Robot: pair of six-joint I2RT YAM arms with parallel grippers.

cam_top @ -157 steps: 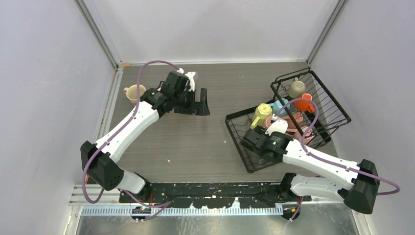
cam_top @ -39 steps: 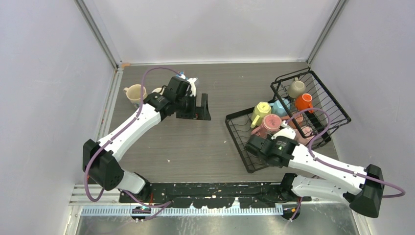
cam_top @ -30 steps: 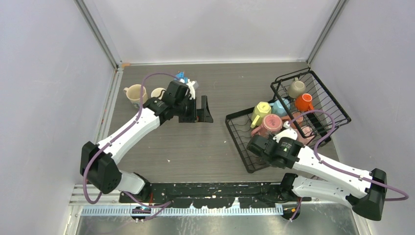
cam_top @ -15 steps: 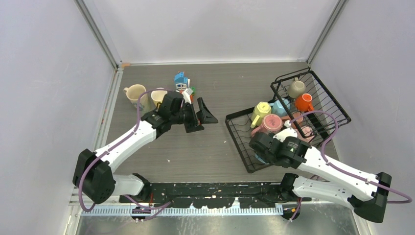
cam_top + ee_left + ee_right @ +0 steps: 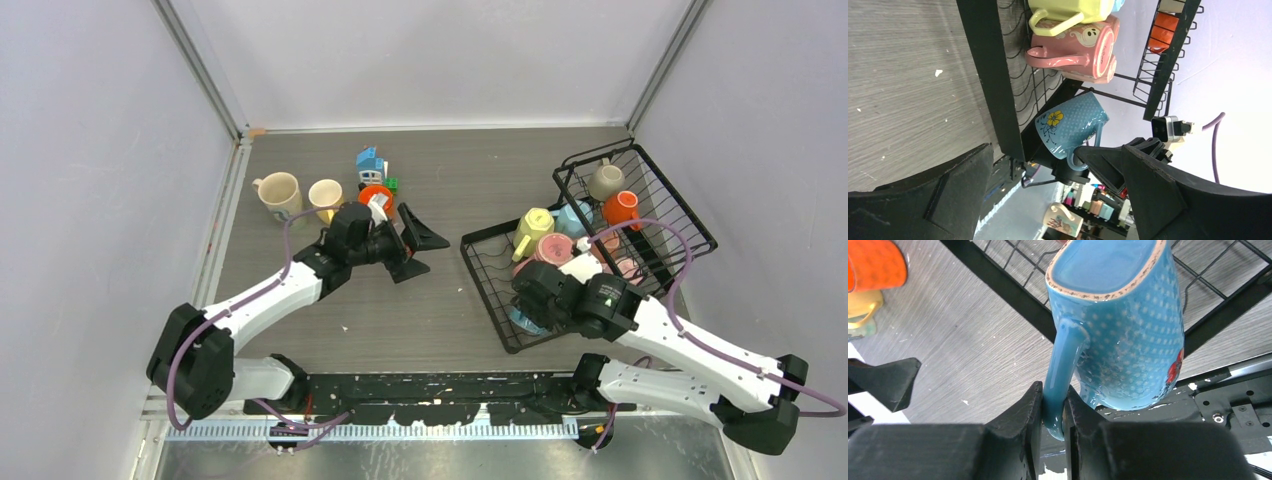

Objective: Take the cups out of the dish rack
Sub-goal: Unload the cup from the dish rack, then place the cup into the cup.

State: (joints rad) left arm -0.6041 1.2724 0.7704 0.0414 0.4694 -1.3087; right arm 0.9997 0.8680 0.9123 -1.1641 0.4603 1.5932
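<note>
Here, blue cup (image 5: 1120, 330) handle, inside right pincer (image 5: 1053, 397)

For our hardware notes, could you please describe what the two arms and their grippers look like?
The left arm and right arm have white links, black joints and a purple cable alongside. The left gripper and right gripper have black, wedge-shaped fingers.

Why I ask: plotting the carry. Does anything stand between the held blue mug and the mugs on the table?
Yes: the left gripper, jaws open, stands between the blue mug and the unloaded mugs.
</note>
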